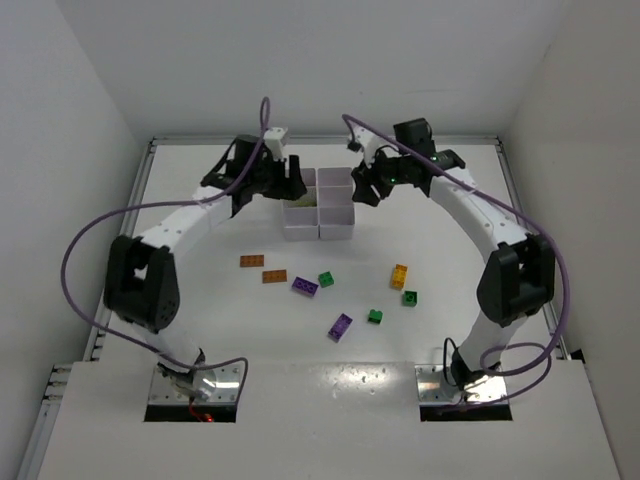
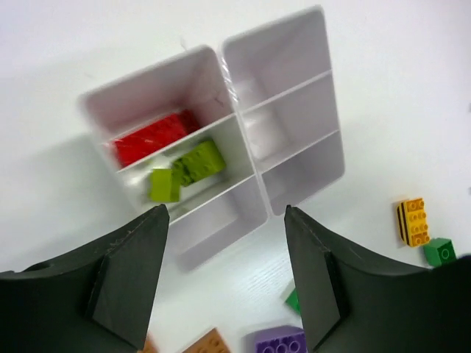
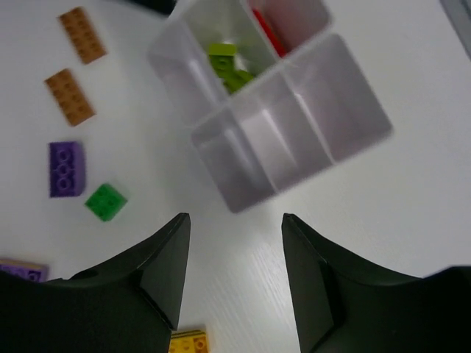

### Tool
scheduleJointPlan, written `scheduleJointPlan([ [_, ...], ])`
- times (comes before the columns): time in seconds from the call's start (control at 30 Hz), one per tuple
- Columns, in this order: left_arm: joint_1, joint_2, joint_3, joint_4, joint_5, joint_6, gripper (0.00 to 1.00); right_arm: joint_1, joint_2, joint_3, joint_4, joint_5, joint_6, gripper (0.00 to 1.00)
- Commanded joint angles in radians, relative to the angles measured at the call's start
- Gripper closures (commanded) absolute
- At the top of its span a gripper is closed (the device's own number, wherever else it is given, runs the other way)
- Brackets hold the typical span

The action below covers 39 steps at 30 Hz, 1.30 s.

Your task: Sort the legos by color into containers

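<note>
a white table (image 1: 200, 330) stands inside plain white walls. the containers (image 1: 300, 230) sit toward its far middle: one small white block of thin-walled, open-top compartments, two by three, the plastic faintly translucent. in the left wrist view, an end compartment holds a red brick (image 2: 151, 138). the middle compartment beside it in the same column holds lime-green bricks (image 2: 188, 168), tumbled against each other.

the loose legos lie nearer the arm bases, well apart from the block. there are two flat orange bricks (image 1: 251, 261) side by side, then a purple brick (image 1: 305, 286) just beside a small green brick (image 1: 326, 279). a second purple one (image 1: 340, 327) lies closer in. a yellow brick (image 1: 399, 276) lies to the right with two more green ones near it.

the left gripper (image 2: 224, 220) hangs over the block's left side, its fingers spread and released, gripping nothing. the right gripper (image 3: 234, 220) hangs at the block's right side, its fingers likewise apart with only table, container and the yellow brick showing between them.
</note>
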Motion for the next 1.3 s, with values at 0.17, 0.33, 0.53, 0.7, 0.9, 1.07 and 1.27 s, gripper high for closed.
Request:
scheduleJointPlan([
  [0.17,0.244,-0.293,-0.024,-0.236,-0.093,0.226,0.26,0.271,0.092,0.036,-0.074,-0.126,-0.271,0.48],
  [0.33,0.374,-0.34,-0.075,-0.331,0.045,0.269,0.23,0.399,0.305,0.219,-0.133,-0.106,-0.273,0.48],
  [0.53,0.515,-0.397,-0.211,-0.341,0.106,0.288,0.23,0.478,0.442,0.241,-0.078,-0.028,-0.273,0.48],
  [0.7,0.545,-0.417,-0.254,-0.362,0.106,0.335,0.23,0.508,0.507,0.25,-0.056,-0.017,-0.273,0.47],
  [0.9,0.546,-0.417,-0.265,-0.362,0.106,0.344,0.23,0.528,0.551,0.25,-0.009,0.026,-0.239,0.45],
  [1.07,0.546,-0.397,-0.274,-0.362,0.106,0.354,0.23,0.546,0.583,0.25,0.001,0.026,-0.239,0.44],
  [1.27,0.555,-0.364,-0.274,-0.353,0.112,0.38,0.23,0.568,0.613,0.25,0.001,0.057,-0.239,0.59],
])
